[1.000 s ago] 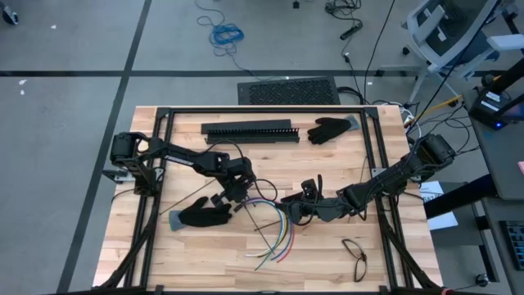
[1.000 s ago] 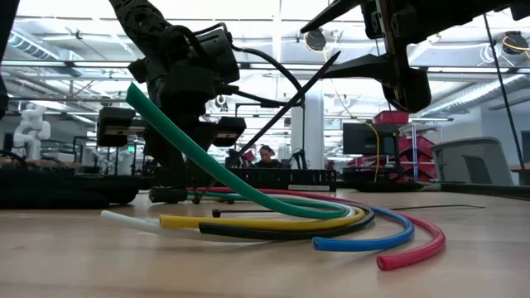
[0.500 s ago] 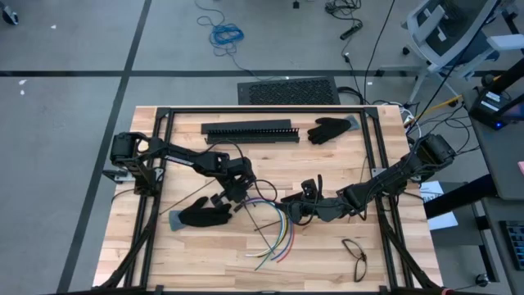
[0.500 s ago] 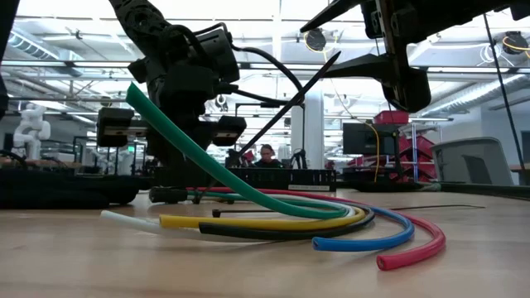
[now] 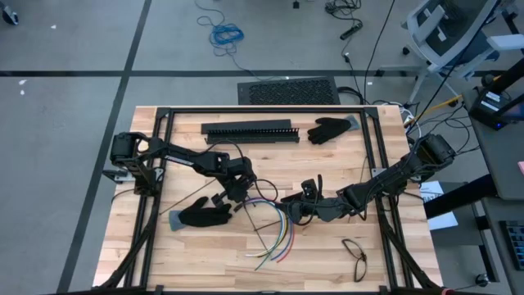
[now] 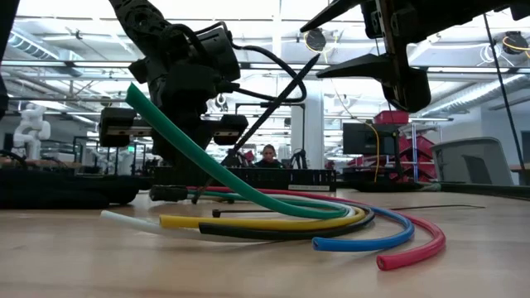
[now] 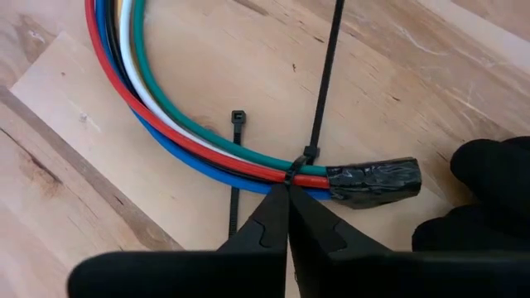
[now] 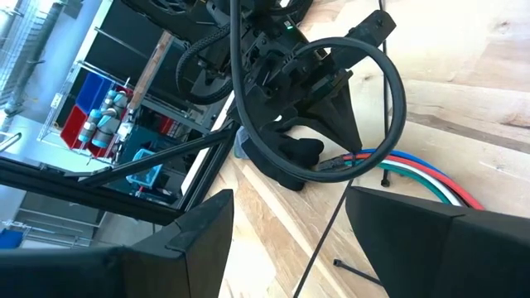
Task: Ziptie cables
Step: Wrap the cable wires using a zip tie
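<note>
Left gripper (image 7: 287, 192) pinched closed at the zip tie (image 7: 325, 91) around the cables (image 7: 178, 124).

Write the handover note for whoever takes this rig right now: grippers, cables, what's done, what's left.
Left gripper: shut, fingertips pinched at the zip tie where it wraps the cables, beside the black-taped end.
Right gripper: open, holding nothing, hovering just right of the bundle and facing the left arm.
Cables: fanned across the middle of the table, loose ends toward the front edge.
Done: one tie is looped around the bundle, its long tail sticking up.
Left: whether it is pulled tight can't be told; check it. A spare tie lies beside the bundle.
</note>
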`<action>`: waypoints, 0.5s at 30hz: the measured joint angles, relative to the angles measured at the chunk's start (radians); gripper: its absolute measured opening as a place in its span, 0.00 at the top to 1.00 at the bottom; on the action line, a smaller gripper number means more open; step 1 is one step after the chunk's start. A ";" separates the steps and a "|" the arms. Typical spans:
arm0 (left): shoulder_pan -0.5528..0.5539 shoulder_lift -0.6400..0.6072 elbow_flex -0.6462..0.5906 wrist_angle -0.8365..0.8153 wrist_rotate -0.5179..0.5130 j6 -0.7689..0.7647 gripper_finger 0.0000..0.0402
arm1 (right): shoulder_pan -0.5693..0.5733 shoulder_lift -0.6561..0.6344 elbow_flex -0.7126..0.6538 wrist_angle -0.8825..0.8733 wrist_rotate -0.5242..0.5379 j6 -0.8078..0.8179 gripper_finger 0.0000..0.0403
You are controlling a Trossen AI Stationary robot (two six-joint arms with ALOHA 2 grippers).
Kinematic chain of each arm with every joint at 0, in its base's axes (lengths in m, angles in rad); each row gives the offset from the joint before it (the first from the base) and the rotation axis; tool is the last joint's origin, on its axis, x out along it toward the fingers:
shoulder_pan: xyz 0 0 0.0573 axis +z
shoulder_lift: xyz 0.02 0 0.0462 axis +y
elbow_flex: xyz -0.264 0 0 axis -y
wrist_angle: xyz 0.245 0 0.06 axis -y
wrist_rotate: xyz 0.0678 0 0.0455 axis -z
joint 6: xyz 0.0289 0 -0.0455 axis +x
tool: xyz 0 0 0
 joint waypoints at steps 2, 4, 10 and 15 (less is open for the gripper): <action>0.000 0.000 0.000 -0.001 0.000 0.000 0.98 | 0.000 0.000 0.000 0.000 0.000 0.000 0.43; 0.000 0.000 0.000 0.000 0.000 0.000 0.97 | 0.000 0.000 0.000 0.000 0.000 -0.001 0.43; 0.002 0.000 0.000 0.019 -0.026 -0.076 0.97 | 0.000 0.000 0.000 0.000 0.000 -0.005 0.43; 0.003 0.000 0.000 0.000 -0.046 -0.105 0.97 | 0.000 0.000 0.000 0.000 0.000 -0.009 0.43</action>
